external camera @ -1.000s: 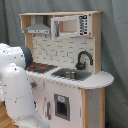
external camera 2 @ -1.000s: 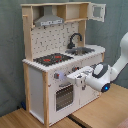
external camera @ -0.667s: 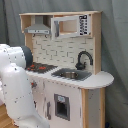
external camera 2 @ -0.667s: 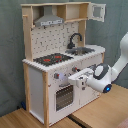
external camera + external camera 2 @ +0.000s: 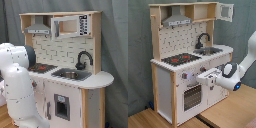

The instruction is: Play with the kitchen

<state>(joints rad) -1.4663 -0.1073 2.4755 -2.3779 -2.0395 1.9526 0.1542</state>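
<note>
The kitchen (image 5: pixel 89 80) (image 5: pixel 164 75) is white and light wood, with a black-red hob (image 5: pixel 42 67) (image 5: pixel 180 59), black tap (image 5: pixel 82 59) (image 5: pixel 203 40), sink (image 5: pixel 70 75) (image 5: pixel 210 50) and grey hood (image 5: pixel 37 29) (image 5: pixel 178 20). In the second exterior view my gripper (image 5: pixel 214 80) is in front of the kitchen, right of the knobs (image 5: pixel 184 76) and above the oven door (image 5: pixel 192 96). The upper cabinet door (image 5: pixel 226 11) stands ajar. In the first exterior view my white arm (image 5: pixel 17 82) covers the kitchen's left front and the gripper is hidden.
A grey curtain (image 5: pixel 115 50) (image 5: pixel 138 50) hangs behind the kitchen. Wooden surfaces (image 5: pixel 233 112) lie at the bottom of the second exterior view, with a darker gap between two boards. My arm's elbow (image 5: pixel 250 47) reaches in from the second exterior view's right.
My wrist has turned slightly in front of the kitchen in the second exterior view. The kitchen looks the same otherwise.
</note>
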